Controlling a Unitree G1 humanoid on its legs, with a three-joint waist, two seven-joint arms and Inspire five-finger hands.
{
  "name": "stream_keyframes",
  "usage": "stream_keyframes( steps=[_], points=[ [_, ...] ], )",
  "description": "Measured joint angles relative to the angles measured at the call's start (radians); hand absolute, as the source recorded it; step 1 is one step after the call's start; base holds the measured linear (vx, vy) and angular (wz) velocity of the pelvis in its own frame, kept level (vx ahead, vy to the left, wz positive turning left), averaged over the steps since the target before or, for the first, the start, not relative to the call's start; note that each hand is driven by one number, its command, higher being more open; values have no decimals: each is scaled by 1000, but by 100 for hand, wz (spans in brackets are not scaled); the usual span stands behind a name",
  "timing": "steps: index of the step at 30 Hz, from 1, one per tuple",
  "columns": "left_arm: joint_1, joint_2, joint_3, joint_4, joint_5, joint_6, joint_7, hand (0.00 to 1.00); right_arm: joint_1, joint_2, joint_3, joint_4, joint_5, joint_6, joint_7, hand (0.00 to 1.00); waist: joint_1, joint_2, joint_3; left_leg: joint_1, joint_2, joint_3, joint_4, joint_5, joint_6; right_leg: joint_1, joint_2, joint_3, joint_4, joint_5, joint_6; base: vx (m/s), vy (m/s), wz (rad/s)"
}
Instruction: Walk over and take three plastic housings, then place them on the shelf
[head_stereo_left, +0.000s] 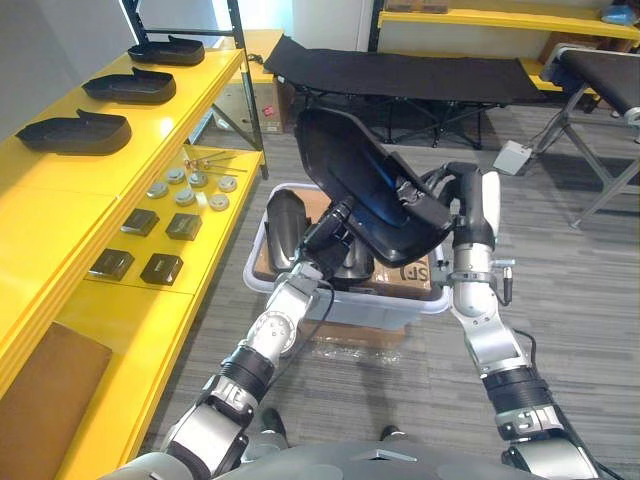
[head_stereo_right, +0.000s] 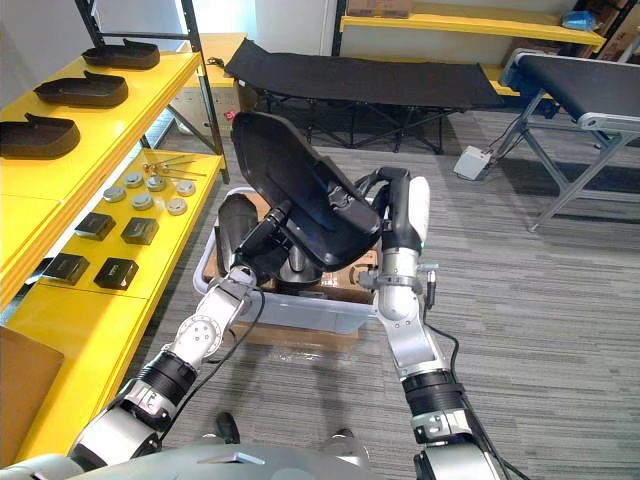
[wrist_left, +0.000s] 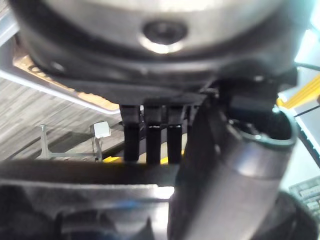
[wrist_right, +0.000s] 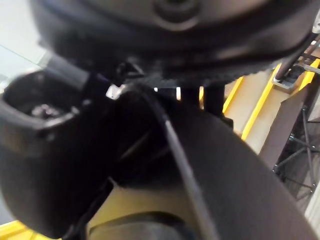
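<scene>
Housing (head_stereo_left: 355, 170) hangs tilted above the bin (head_stereo_left: 370, 305), with the left hand (head_stereo_left: 330, 232) closing on its lower edge and the right hand (head_stereo_left: 452, 180) gripping its right rim. Best to get both grips firm, lift clear of the bin, then turn toward the yellow shelf (head_stereo_left: 190, 120) and level it.

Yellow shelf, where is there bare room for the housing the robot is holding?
Upper tier: bare from the nearest shelved housing toward the robot, likely enough for the held housing. Lower tier: crowded with discs and black boxes; bare between boxes and brown board.
</scene>
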Motion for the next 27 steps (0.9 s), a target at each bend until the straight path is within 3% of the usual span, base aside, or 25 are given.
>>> stream_keyframes(
  steps=[5, 12, 18, 21, 22, 27],
  points=[
    [5, -5, -1, 10, 17, -13, -6, 0, 22, 9, 31, 0, 0, -3, -24, 0, -3, -7, -3, 1, -1, 3, 0, 0, 1, -3, -1, 5, 0, 0, 0, 1, 12, -2],
    [42, 4, -12, 10, 38, -13, -56, 0, 73, 37, 40, -3, 20, -33, -51, 0, 0, -42, -25, 0, -2, 3, 0, -1, 1, -2, -3, 8, 1, 0, 1, 0, 0, 0],
    [45, 13, -34, 10, 54, -28, -86, 0, 93, 37, 39, -16, 39, -52, -53, 0, -1, -43, -26, 0, -2, 3, 0, -2, 1, -3, -2, 11, 0, 0, -1, 0, 0, 0],
    [54, 12, -37, -4, 142, -73, -88, 0, 107, 37, 39, -19, 44, -52, -54, 0, -1, -43, -26, 0, -3, 4, 0, -2, 1, -4, 0, 8, 2, -4, -5, 0, 0, 0],
    [64, 13, -33, -24, 206, -97, -88, 0, 118, 36, 41, -21, 46, -52, -54, 100, -1, -43, -26, 0, -4, 4, 0, -2, 1, -5, 2, 6, 3, -4, -5, 0, 0, 0],
    [102, 18, 15, -138, 413, -139, -80, 0, 155, 21, 85, -47, 49, -66, -12, 100, -3, -40, -27, 0, -6, 4, 0, -1, 1, -5, 1, 5, 4, -5, -5, 0, 0, 0]
  ],
)
